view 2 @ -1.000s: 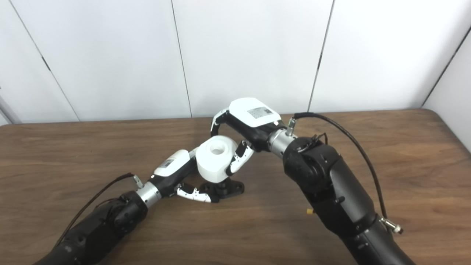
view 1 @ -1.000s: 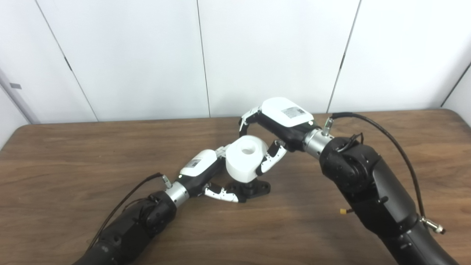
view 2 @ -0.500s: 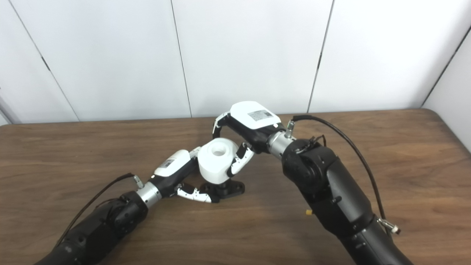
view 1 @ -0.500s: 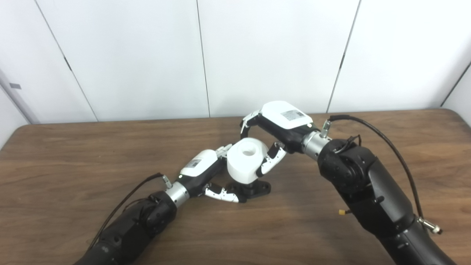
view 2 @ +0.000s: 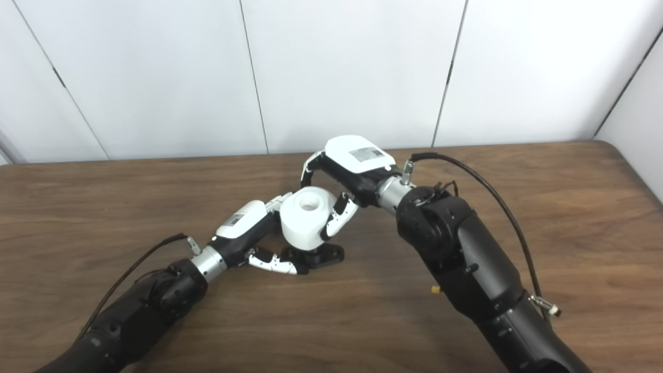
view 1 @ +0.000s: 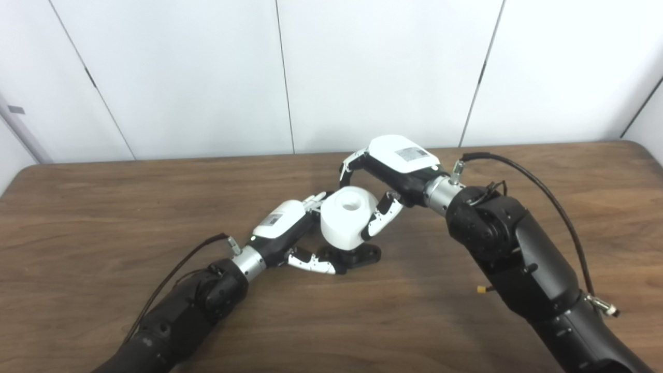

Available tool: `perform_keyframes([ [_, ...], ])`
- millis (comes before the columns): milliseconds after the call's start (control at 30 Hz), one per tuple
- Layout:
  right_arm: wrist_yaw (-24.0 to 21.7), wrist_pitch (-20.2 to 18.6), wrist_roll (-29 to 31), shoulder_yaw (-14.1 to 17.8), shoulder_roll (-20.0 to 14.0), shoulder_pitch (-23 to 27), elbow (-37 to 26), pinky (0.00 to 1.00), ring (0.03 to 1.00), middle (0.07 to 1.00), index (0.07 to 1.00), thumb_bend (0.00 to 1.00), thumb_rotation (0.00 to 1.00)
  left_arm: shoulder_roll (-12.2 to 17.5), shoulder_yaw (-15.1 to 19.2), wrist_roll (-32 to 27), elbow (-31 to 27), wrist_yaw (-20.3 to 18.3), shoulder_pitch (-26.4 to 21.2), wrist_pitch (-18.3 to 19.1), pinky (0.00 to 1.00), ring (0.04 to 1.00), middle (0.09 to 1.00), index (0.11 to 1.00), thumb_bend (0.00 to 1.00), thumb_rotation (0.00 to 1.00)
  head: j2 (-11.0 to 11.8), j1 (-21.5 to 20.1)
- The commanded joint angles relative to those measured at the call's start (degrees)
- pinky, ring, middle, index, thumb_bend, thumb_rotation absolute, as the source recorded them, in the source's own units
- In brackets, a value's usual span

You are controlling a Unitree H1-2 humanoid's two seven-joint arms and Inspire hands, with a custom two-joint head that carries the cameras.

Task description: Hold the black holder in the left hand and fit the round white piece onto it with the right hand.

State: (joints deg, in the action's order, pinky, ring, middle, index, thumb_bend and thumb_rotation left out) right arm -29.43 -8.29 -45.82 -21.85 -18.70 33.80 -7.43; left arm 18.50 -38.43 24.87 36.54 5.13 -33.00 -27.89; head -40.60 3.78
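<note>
White wall panels backed a brown wooden table point(view 1: 103, 207). At mid-table the left hand point(view 1: 290, 233) clamped the flat black plastic holder point(view 1: 357, 255); directly above, the right hand point(view 1: 386, 178) gripped the round white plastic piece point(view 1: 347, 217) by its sides. It looked light, stiff and slippery.

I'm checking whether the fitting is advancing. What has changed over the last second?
The right hand has lowered the white piece closer onto the black holder; the gap between them has nearly closed. The left hand still grips the holder on the table. The camera shifted slightly.
</note>
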Motion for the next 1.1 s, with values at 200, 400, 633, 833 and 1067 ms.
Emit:
perform_keyframes([
  [200,-0.7,1.0,-0.5,-1.0,-0.8,1.2,-1.4,0.86,0.845,0.787,0.479,0.53,0.14,-1.6,-2.7,5.1,1.7,-6.4,4.6,1.6,1.0,1.0,0.934,0.482,0.52,0.06,-0.2,0.1],
  [400,-1.1,1.3,0.1,-1.5,-1.0,0.8,-1.4,0.88,0.848,0.784,0.479,0.53,0.14,-1.7,-2.3,5.2,1.9,-6.3,4.6,1.6,1.0,1.0,0.933,0.482,0.52,0.06,-0.4,0.1],
  [633,-2.2,1.0,0.3,-1.8,-1.6,1.2,-1.9,0.88,0.849,0.786,0.479,0.53,0.14,-1.5,-2.5,5.9,2.0,-6.1,4.4,1.5,1.0,1.0,0.936,0.482,0.52,0.06,-0.5,0.0],
  [833,-3.3,1.2,0.6,-1.6,-2.1,1.5,-2.7,0.88,0.844,0.784,0.479,0.53,0.14,-1.3,-2.8,6.7,2.4,-6.0,4.0,1.4,1.0,1.0,0.939,0.482,0.52,0.06,-0.6,-0.2],
  [1067,-4.8,1.0,0.5,-1.6,-2.9,2.3,-3.6,0.89,0.847,0.786,0.478,0.53,0.14,-1.1,-2.6,6.5,2.2,-6.5,4.0,1.6,1.0,1.0,0.937,0.483,0.52,0.07,-0.6,-0.6],
])
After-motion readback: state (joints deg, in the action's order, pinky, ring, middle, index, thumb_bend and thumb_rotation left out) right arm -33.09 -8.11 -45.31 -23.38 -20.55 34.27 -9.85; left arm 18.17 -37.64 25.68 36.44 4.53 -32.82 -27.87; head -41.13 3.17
